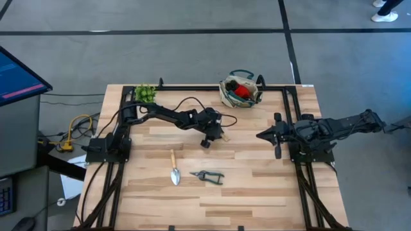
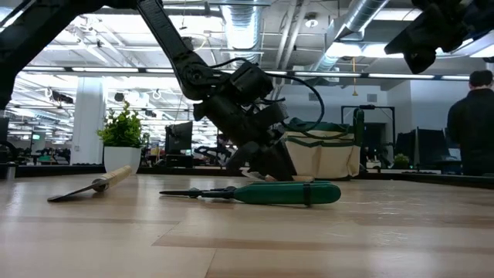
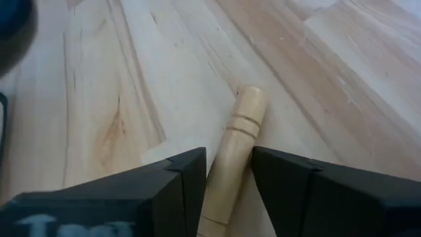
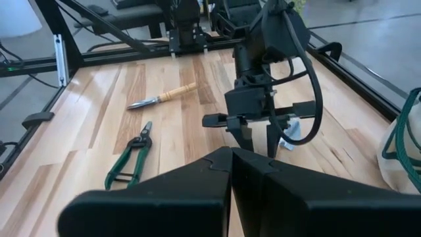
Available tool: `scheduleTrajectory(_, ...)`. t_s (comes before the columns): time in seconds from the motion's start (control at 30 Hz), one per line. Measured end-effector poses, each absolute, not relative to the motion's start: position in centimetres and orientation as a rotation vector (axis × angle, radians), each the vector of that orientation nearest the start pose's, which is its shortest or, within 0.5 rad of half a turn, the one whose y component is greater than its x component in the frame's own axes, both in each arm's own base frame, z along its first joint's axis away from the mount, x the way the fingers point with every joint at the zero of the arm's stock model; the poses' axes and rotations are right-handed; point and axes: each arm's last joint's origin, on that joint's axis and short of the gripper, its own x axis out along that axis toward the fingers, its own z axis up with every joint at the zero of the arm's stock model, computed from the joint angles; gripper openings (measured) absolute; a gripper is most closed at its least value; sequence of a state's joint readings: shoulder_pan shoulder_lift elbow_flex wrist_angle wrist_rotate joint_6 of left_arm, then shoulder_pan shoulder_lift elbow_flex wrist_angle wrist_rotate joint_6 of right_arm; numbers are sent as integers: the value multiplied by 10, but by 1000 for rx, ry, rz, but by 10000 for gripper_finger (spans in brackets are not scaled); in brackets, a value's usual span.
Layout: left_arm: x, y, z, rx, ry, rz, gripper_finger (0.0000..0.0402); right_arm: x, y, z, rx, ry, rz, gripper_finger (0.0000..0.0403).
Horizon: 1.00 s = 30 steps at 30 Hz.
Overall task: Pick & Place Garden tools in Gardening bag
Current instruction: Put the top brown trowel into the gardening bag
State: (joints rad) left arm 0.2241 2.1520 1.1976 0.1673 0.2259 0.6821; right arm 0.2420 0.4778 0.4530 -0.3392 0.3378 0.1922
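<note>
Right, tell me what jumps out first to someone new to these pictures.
The left gripper sits at mid-table, its jaws part open on both sides of a wooden handle lying on the boards. Nearer the front edge lie a wooden-handled trowel and green-handled pruners. The gardening bag stands at the far edge with something red inside, and the right gripper waits shut at the right.

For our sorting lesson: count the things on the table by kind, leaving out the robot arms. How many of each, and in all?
Wooden-handled tools: 2, a trowel lying free and a handle between the left gripper's open jaws
Green pruners: 1
Bag: 1
Red bundle inside it: 1
Potted plant: 1
Total: 6
The right gripper waits aside, shut.
</note>
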Motion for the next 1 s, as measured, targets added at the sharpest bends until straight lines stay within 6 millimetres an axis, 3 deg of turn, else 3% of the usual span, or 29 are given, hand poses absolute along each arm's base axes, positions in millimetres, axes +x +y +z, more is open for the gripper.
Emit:
scheduleTrajectory(0.43,406,83,91,200,816,-274,69,120,20,246,89,328,-127,0)
scheduleTrajectory(0.77,407,75,90,80,833,-243,92,120,20,246,90,327,-127,0)
scheduleTrajectory(1.0,407,76,94,2,828,-202,75,120,20,246,90,327,-127,0)
